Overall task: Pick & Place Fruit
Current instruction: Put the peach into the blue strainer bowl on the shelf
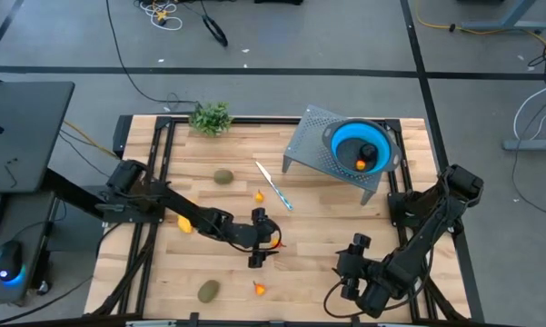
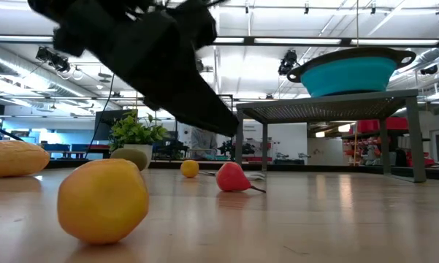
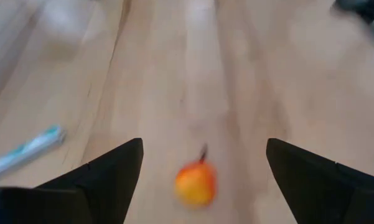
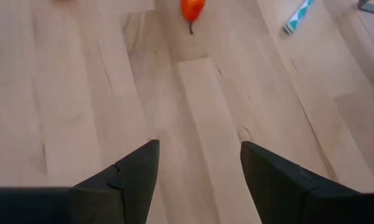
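Left gripper (image 1: pixel 265 238): we see its fingers spread wide over a small orange-red fruit (image 3: pixel 195 183), nothing grasped.
Right gripper (image 1: pixel 352 272): waiting near the table's front, fingers parted, empty.
Bowl (image 1: pixel 361 145): one orange fruit inside.

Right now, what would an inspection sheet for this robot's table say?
Surface: bare wooden table.
Job's things: blue bowl on a grey metal stand, one orange fruit inside; yellow fruit, two olive ovals and small orange-red fruits on the wood.
Clutter: leafy sprig at the far edge; blue-handled knife mid-table.
Grippers: left gripper open around a small orange-red fruit; right gripper open, over bare wood.
Cables: loose on the floor beyond the table.
Surroundings: desk with keyboard and mouse alongside.
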Robot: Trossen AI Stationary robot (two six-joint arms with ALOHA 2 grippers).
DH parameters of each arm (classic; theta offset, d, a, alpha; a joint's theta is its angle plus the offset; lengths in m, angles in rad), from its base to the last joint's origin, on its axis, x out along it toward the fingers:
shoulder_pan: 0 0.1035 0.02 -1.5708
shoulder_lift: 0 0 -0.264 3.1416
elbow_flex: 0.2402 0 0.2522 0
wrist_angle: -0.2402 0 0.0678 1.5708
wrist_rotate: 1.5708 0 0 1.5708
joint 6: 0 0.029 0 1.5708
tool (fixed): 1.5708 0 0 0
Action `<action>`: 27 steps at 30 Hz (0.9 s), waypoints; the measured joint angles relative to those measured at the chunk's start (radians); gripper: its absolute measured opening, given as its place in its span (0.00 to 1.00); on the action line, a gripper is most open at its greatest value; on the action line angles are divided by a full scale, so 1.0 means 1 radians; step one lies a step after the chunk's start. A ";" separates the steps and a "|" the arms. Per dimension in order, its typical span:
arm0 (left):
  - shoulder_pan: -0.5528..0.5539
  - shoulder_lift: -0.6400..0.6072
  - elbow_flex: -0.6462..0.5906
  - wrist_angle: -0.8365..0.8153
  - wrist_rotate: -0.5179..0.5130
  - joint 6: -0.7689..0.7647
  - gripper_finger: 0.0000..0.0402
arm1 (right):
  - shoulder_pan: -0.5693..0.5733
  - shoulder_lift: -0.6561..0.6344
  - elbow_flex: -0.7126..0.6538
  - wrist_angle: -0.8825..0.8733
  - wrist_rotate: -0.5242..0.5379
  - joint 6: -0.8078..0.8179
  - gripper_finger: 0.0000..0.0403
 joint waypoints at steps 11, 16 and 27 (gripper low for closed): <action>0.000 0.114 0.013 0.078 -0.003 -0.001 0.88 | -0.001 0.000 0.000 0.027 0.007 -0.017 0.59; 0.001 0.114 0.012 0.051 -0.038 -0.022 0.88 | -0.003 0.000 0.000 0.027 0.015 -0.026 0.59; 0.000 0.114 0.012 0.046 -0.032 -0.046 0.75 | -0.003 0.000 0.000 0.043 0.026 -0.026 0.59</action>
